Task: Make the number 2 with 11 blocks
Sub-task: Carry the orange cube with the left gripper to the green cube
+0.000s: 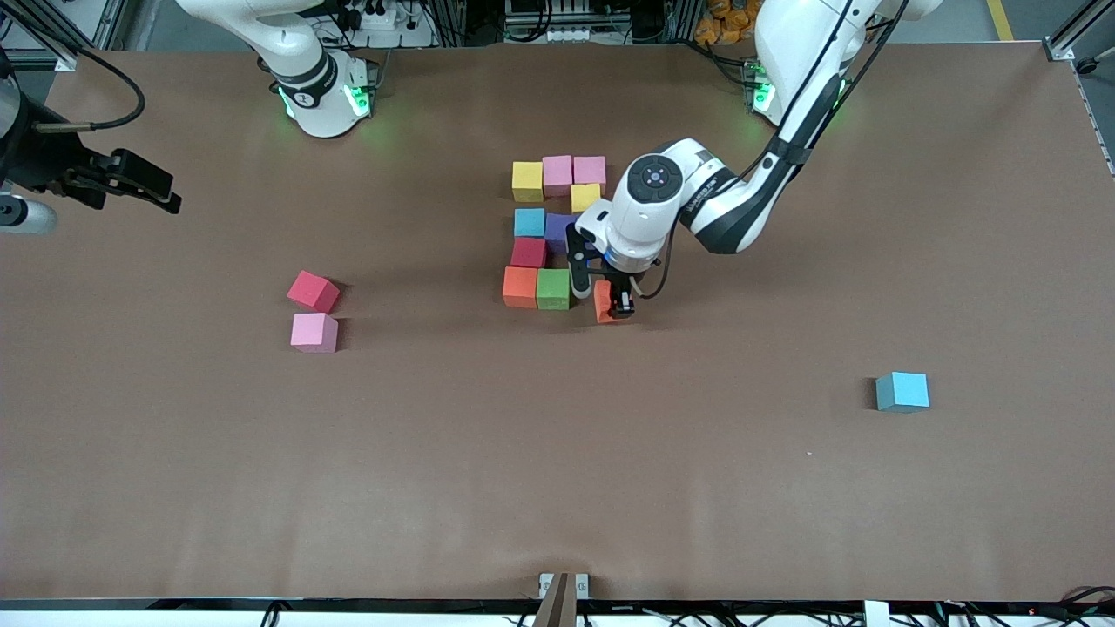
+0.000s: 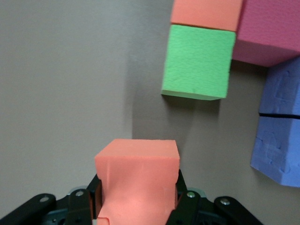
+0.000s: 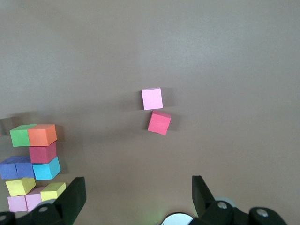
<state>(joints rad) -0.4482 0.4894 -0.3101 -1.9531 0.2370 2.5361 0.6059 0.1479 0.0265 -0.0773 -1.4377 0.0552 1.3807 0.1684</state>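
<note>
My left gripper (image 1: 612,304) is shut on an orange block (image 1: 602,302), held above the table, a small gap from the green block (image 1: 553,289), toward the left arm's end. In the left wrist view the orange block (image 2: 138,178) fills the jaws, with the green block (image 2: 198,61) ahead. The part-built number 2 has a yellow (image 1: 527,181) and two pink blocks (image 1: 573,172) on top, then yellow (image 1: 585,197), light blue (image 1: 529,222), purple (image 1: 557,231), red (image 1: 528,252), and orange (image 1: 520,286) beside green. My right gripper (image 1: 139,185) waits open and empty at the right arm's end.
A loose red block (image 1: 313,291) and a pink block (image 1: 314,332) lie together toward the right arm's end; they also show in the right wrist view (image 3: 158,122). A loose light blue block (image 1: 902,391) lies toward the left arm's end, nearer the front camera.
</note>
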